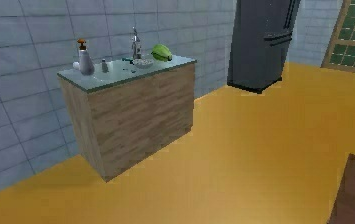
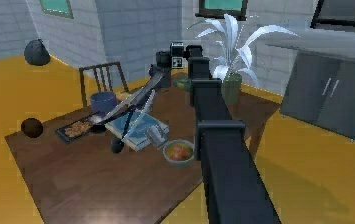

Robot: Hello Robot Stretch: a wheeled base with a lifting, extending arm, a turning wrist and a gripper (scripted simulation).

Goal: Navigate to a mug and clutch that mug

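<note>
My arm (image 2: 217, 140) rises as a dark bar over a dark wooden table (image 2: 75, 175). My gripper (image 2: 107, 130) reaches down and to the left from the white marker squares (image 2: 177, 55), ending among things on the tabletop. A blue rounded vessel (image 2: 105, 101), perhaps a mug, stands just beyond the fingers. I cannot tell whether the gripper holds anything. On the counter (image 1: 135, 100) in the forward view, a small grey cup-like item (image 1: 105, 66) stands near the faucet (image 1: 135, 45).
The table also bears a tray of food (image 2: 78, 129), a bowl (image 2: 177, 151), a pale flat stack (image 2: 148, 135) and a dark ball (image 2: 32, 126). Behind it is a chair (image 2: 103, 75), and a white-leaved plant (image 2: 225, 45) stands on the tabletop. Grey cabinets (image 2: 330, 90) stand right. A dark fridge (image 1: 263, 45) stands beyond open orange floor (image 1: 235, 150).
</note>
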